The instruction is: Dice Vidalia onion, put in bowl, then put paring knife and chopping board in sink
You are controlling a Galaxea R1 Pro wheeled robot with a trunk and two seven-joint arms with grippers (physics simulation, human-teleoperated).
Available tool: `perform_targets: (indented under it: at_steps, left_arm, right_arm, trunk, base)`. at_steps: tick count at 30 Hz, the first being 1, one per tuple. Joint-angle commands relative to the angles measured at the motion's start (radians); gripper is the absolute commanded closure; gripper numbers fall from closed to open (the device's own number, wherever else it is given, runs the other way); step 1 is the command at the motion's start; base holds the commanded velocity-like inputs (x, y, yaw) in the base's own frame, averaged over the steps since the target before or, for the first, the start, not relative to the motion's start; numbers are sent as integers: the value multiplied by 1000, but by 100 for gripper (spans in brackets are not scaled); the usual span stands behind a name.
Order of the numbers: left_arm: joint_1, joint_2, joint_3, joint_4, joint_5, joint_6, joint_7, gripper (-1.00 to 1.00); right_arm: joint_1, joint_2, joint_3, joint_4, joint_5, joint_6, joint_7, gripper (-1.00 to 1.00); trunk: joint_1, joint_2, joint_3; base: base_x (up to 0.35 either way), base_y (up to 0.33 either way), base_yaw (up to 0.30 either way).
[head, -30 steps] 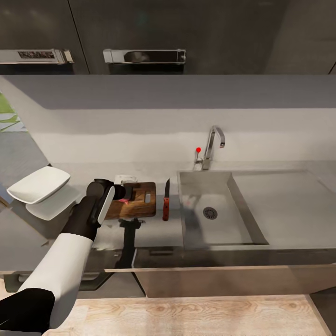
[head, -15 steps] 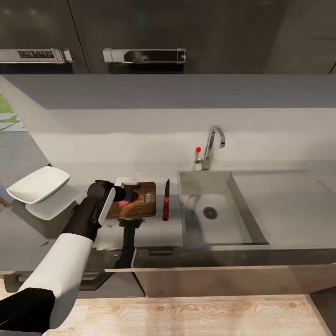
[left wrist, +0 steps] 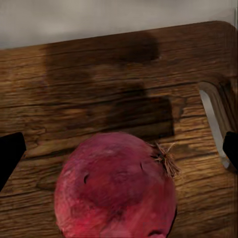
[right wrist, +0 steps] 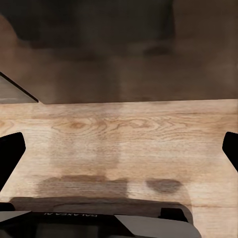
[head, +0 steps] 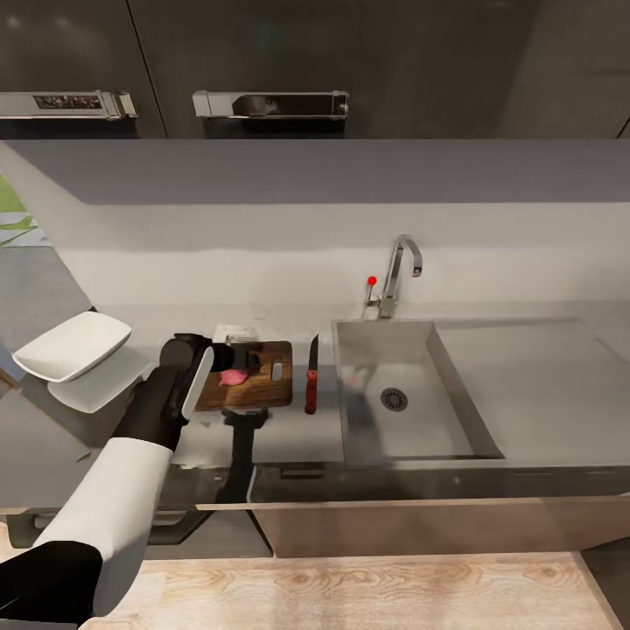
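A reddish-pink Vidalia onion (head: 233, 377) (left wrist: 115, 188) rests on the brown chopping board (head: 267, 389) (left wrist: 99, 99), near its left half. My left gripper (head: 243, 361) (left wrist: 120, 151) hovers just over it, open, its dark fingertips (left wrist: 10, 153) wide apart and clear of the onion. The red-handled paring knife (head: 311, 382) lies on the countertop (head: 297, 433) between the board and the sink (head: 411, 429). The white bowl (head: 73, 346) sits at the far left. My right gripper (right wrist: 120, 151) is open over wooden floor.
A chrome faucet (head: 398, 271) with a red knob stands behind the sink, whose drainboard (head: 534, 376) stretches right. Dark upper cabinets (head: 271, 105) hang above the backsplash. The countertop's front edge runs just below the board.
The left gripper has let go of the onion and pulled back slightly; more of the onion now shows on the board. Knife, bowl and board have not moved.
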Motion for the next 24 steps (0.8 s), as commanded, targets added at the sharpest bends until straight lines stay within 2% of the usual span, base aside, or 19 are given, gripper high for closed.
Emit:
perform_targets:
  at_steps: [1, 7, 9, 11, 13, 18, 24]
  left_arm:
    - [-1, 1, 1, -14, 2, 5, 0, -100]
    - [-1, 3, 2, -107, 2, 7, 0, -100]
    - [-1, 4, 7, -161, 2, 8, 1, -100]
    - [-1, 4, 23, -208, 2, 9, 1, -100]
    - [-1, 5, 57, -266, 1, 10, 1, -100]
    - [-1, 5, 104, -312, 1, 13, 1, -100]
    - [-1, 5, 114, -305, 1, 13, 1, -100]
  right_arm:
    - [-1, 0, -6, 1, 10, -3, -5, -100]
    - [-1, 0, -6, 1, 10, -3, -5, -100]
    - [-1, 0, -6, 1, 10, -3, -5, -100]
    - [-1, 0, -6, 1, 10, -3, -5, -100]
    - [-1, 0, -6, 1, 10, -3, -5, -100]
    - [-1, -1, -6, 1, 10, -3, -5, -100]
    - [-1, -1, -6, 1, 10, -3, -5, -100]
  trunk:
    - [0, -1, -1]
    - [0, -1, -1]
    - [0, -1, -1]
    - [0, -1, -1]
    - [0, -1, -1]
    - [0, -1, -1]
    - [0, -1, -1]
  base:
    - [0, 0, 0]
    - [0, 0, 0]
    - [0, 0, 0]
    - [0, 0, 0]
    - [0, 0, 0]
    - [0, 0, 0]
    - [-52, 0, 0]
